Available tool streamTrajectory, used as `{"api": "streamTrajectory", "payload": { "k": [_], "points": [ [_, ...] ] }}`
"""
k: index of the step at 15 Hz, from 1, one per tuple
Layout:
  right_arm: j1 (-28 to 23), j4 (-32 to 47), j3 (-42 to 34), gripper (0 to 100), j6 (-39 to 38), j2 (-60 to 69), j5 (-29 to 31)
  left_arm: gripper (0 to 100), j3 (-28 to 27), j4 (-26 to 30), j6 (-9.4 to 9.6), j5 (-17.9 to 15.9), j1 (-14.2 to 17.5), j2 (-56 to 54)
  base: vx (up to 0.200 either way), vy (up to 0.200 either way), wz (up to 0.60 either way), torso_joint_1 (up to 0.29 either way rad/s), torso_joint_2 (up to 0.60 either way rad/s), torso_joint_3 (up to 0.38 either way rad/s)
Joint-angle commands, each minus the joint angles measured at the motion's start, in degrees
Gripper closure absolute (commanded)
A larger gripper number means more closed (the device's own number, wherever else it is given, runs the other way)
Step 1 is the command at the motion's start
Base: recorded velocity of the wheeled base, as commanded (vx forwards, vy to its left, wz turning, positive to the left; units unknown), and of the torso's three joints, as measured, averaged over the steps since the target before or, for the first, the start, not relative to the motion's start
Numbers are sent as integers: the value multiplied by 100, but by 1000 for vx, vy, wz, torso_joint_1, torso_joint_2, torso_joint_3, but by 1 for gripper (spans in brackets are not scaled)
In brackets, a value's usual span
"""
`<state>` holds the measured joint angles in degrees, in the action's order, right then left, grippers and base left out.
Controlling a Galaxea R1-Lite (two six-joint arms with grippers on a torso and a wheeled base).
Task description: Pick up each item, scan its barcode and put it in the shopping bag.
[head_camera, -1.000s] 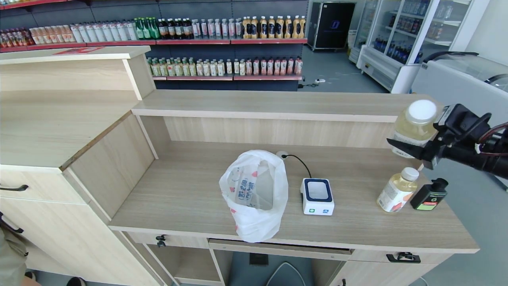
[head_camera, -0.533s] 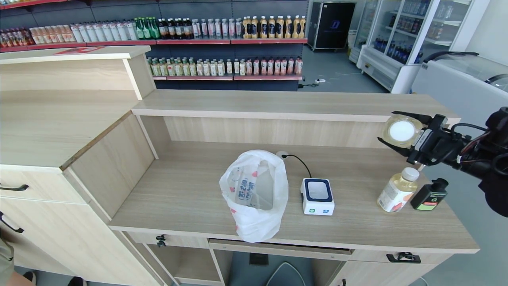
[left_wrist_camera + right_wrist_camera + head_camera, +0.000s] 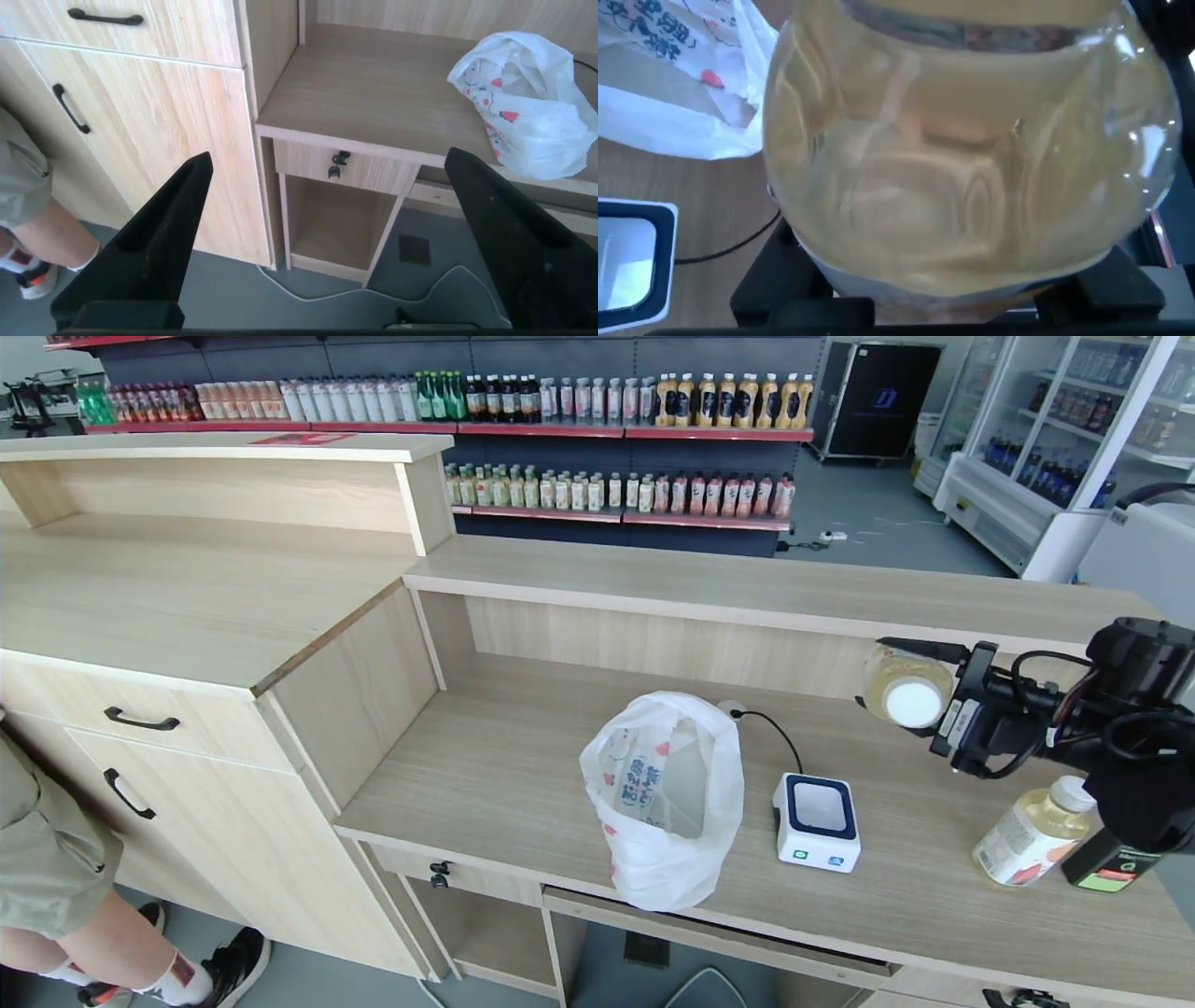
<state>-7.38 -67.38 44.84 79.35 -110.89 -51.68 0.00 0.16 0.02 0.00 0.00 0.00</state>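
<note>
Held well above desk height, off the near left corner of the desk (image 3: 374,89), the left tool (image 3: 327,159) has its fingers spread wide and carries nothing. It looks parked out of the way.

At the desk's near right edge a pale bottle (image 3: 1027,831) and a dark bottle (image 3: 1111,868) stand just beside each other, probably queued for scanning.

Mid-desk, the shopping bag (image 3: 667,803) stands upright with its mouth open, just left of the scanner (image 3: 817,807). That likely keeps the drop short after a scan. The scanner window faces up, and its cable runs to the back.

Above the desk, right of the scanner and a bit beyond it, the right tool (image 3: 892,677) is clamped on the held bottle (image 3: 896,672). The bottle lies on its side with its white cap (image 3: 913,702) toward the camera. I judge the tilt is meant to turn the label down at the upward window.

The right wrist view looks past the bottle's base (image 3: 971,159) at the bag (image 3: 673,75) and a scanner corner (image 3: 631,266). So the bottle is not over the window yet, and the scan is still to do.

Stocked shelves (image 3: 560,411) stand far behind.
</note>
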Motion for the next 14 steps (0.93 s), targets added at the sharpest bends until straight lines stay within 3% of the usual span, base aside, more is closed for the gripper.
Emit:
{"api": "streamTrajectory", "payload": {
  "k": [1,14],
  "points": [
    [-36,14,25,100,318,-592,-361,0,0,2,6,0,0,0,0,0,0,0,0,0],
    [-53,-21,421,100,916,-1937,-519,0,0,2,-2,0,0,0,0,0,0,0,0,0]
  ]
}}
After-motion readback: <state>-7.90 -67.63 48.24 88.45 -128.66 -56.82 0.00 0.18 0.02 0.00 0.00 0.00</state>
